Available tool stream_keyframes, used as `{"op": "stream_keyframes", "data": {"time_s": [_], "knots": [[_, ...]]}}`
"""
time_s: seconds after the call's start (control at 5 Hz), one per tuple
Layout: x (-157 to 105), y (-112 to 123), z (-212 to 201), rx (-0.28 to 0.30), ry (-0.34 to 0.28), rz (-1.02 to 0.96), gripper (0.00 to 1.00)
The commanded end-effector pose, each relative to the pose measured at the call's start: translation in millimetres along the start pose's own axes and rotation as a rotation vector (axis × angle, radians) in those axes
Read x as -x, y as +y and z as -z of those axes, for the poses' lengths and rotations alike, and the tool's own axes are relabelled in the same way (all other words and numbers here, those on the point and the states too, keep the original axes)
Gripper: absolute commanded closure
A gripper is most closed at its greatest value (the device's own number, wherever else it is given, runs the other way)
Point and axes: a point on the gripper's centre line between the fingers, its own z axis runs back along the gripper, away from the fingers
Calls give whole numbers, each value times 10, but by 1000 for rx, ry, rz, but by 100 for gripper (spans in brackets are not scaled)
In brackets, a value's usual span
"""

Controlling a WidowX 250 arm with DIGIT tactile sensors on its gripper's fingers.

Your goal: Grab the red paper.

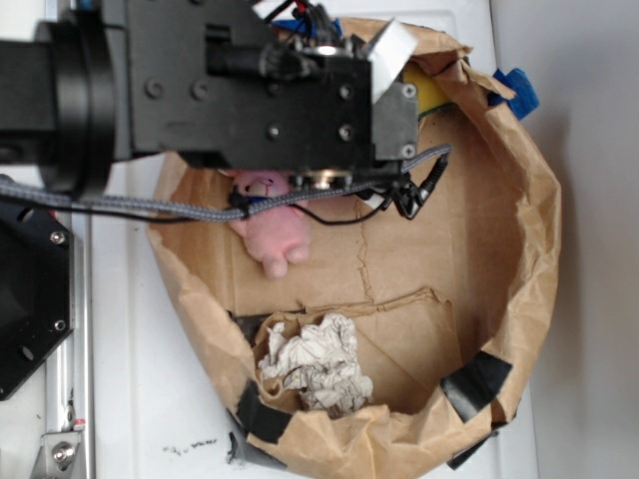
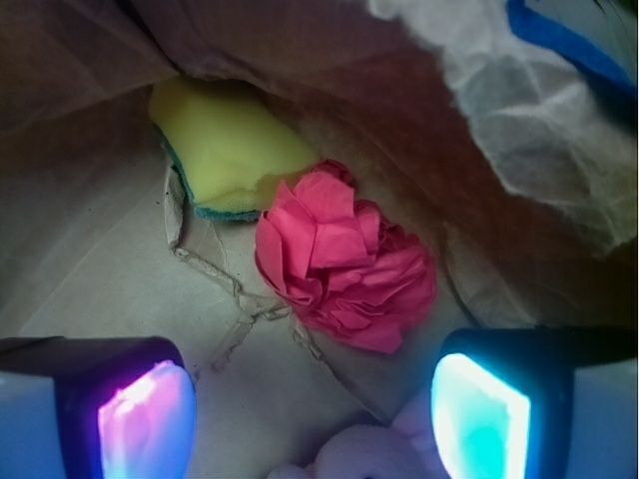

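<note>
Fingers [image 2: 315, 414] spread apart above brown paper bag floor [image 2: 90, 259], red paper [image 2: 344, 264] beside yellow sponge [image 2: 225, 145]

White tabletop [image 1: 130, 399] with black scuff marks, plain pale wall [image 1: 599, 299] alongside.

Brown paper bag [image 1: 519, 239] on white table [image 1: 130, 399] holds pink plush bunny [image 1: 275, 235], crumpled white-grey paper ball [image 1: 315, 364], yellow sponge [image 2: 225, 145]; blue object [image 1: 514, 90] outside rim.
</note>
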Motion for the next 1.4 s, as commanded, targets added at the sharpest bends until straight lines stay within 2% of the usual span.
{"op": "stream_keyframes", "data": {"time_s": [0.0, 0.4, 0.8, 1.0, 1.2], "knots": [[-175, -117, 188, -36, -72, -54, 0], [-221, -135, 191, -28, -81, -55, 0], [-253, -98, 277, -66, -93, -53, 0], [-335, -15, 297, -88, -168, -96, 0], [-384, 32, 341, -108, -186, -115, 0]]}}
